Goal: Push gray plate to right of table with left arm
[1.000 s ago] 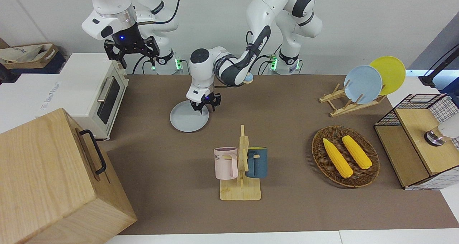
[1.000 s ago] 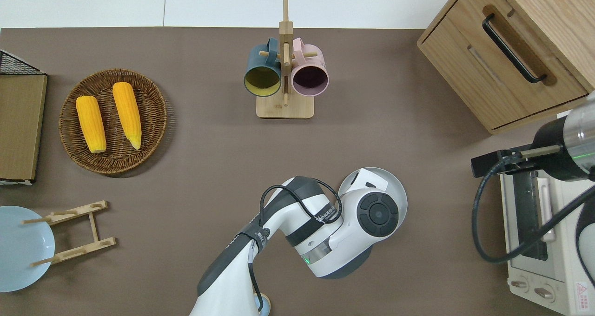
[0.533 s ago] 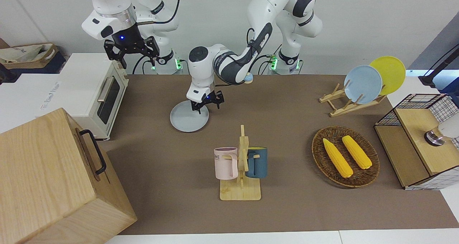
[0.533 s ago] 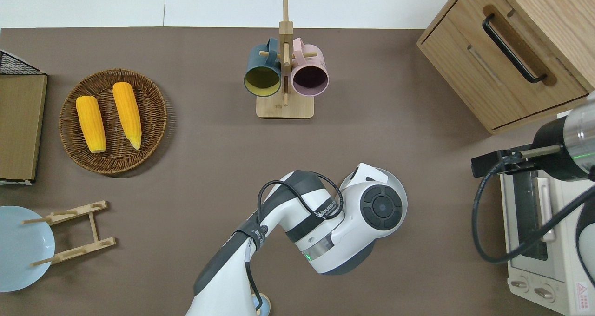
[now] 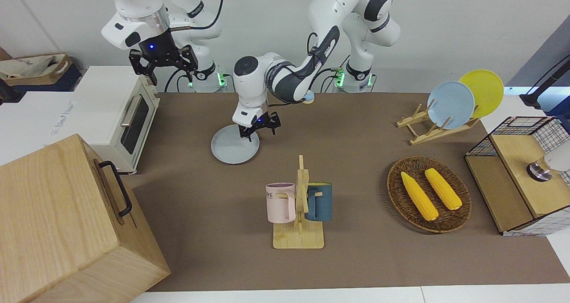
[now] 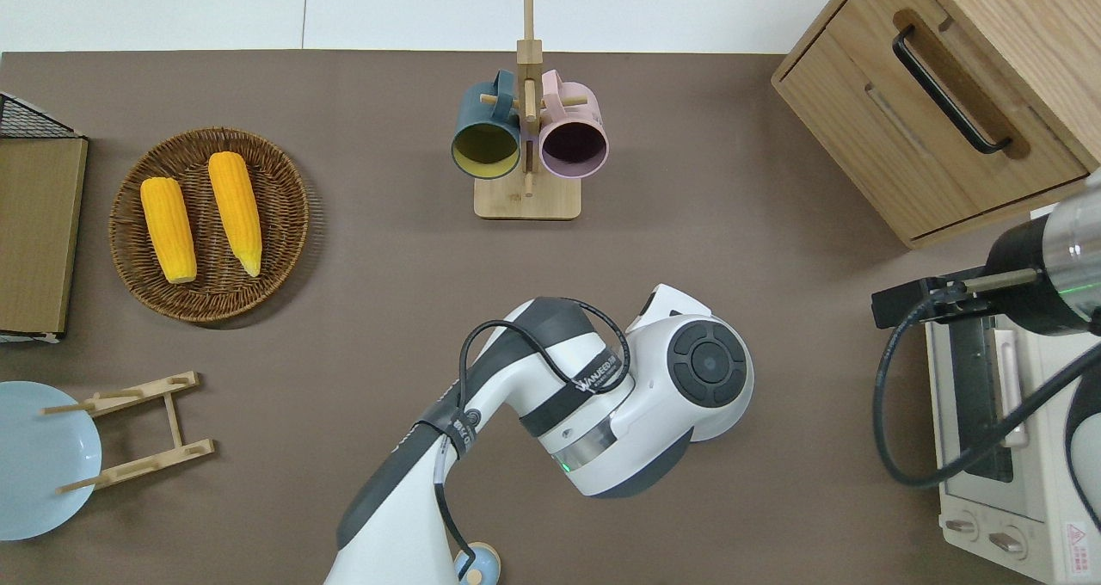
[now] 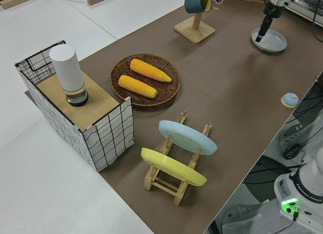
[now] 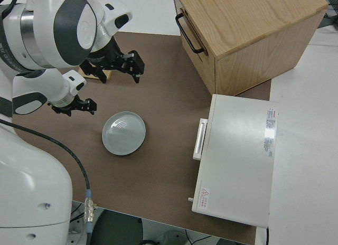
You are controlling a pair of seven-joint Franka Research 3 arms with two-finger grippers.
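Left of frame centre, the open-jawed left gripper [image 5: 258, 128] hovers over the gray plate's [image 5: 232, 146] edge; stiff, light, probably slippery, best pushed at its rim.

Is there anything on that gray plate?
The gray plate looks bare. The left pincer hangs at its edge, fingers spread. From overhead, the arm covers most of it.

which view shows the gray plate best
The right side view: the whole gray plate lies unobstructed, seen from above. The front view shows most of it, its rim partly crossed by the left gripper. The left side view shows it small; overhead, the arm covers nearly all.
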